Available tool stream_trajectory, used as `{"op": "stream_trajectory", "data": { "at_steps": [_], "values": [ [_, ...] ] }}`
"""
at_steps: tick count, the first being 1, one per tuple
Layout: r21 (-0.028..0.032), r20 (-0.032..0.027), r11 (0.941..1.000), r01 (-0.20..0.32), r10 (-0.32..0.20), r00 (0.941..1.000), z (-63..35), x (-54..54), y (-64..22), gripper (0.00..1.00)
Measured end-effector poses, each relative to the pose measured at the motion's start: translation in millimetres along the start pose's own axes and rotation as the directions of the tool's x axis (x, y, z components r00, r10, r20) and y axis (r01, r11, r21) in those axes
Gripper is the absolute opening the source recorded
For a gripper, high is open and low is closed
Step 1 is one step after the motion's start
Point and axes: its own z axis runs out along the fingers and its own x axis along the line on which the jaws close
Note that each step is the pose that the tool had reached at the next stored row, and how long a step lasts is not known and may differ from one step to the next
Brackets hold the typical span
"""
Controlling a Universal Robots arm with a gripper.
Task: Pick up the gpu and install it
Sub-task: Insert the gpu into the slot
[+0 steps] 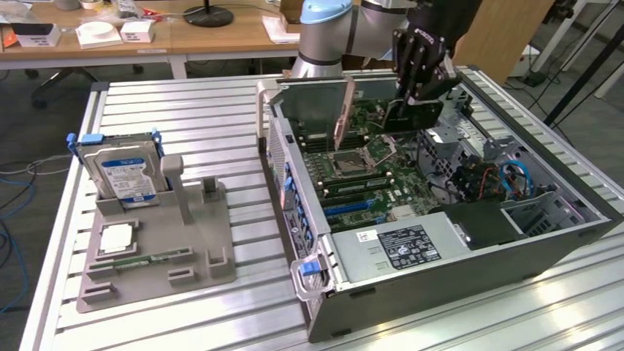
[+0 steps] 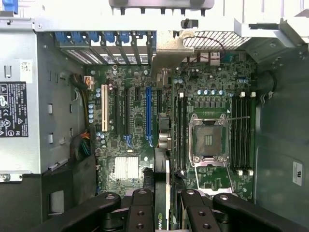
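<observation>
Workshop: slatted aluminium bench, open grey tower case; black gripper, jaws clamping thin dark gpu edge-down over green motherboard, apparently to match its slots.

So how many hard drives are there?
1. The hard drive stands upright in the grey holder at the exterior view's left. Others may be hidden inside the case.
</observation>
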Motion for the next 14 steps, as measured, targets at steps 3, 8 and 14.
{"op": "stream_trajectory", "data": {
  "at_steps": [3,8,14],
  "values": [
    [0.0028,0.0,1.0,0.0,0.0,1.0,4.1,0.0,0.0,0.26],
    [0.0057,0.0002,1.0,0.0,0.0,1.0,11.3,0.0,-0.1,0.26],
    [0.0072,0.0002,1.0,0.0,0.0,1.0,17.7,0.0,-0.2,0.26]
  ]
}}
